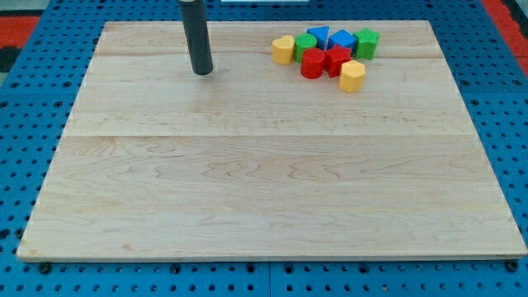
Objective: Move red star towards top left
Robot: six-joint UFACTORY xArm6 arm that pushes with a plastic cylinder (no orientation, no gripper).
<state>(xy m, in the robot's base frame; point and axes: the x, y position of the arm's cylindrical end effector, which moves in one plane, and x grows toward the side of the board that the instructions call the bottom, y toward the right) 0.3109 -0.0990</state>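
Observation:
The red star (pixel 337 59) lies in a tight cluster of blocks near the view's top right of the wooden board (pixel 264 165). It touches a red round block (pixel 312 63) on its left and a yellow block (pixel 352 76) at its lower right. My tip (pixel 202 72) rests on the board at the view's upper left, well to the left of the cluster and apart from every block.
The cluster also holds a yellow heart (pixel 283 49), a green round block (pixel 304 44), two blue blocks (pixel 319 36) (pixel 342 41) and a green star (pixel 366 42). The board sits on a blue pegboard (pixel 25 165).

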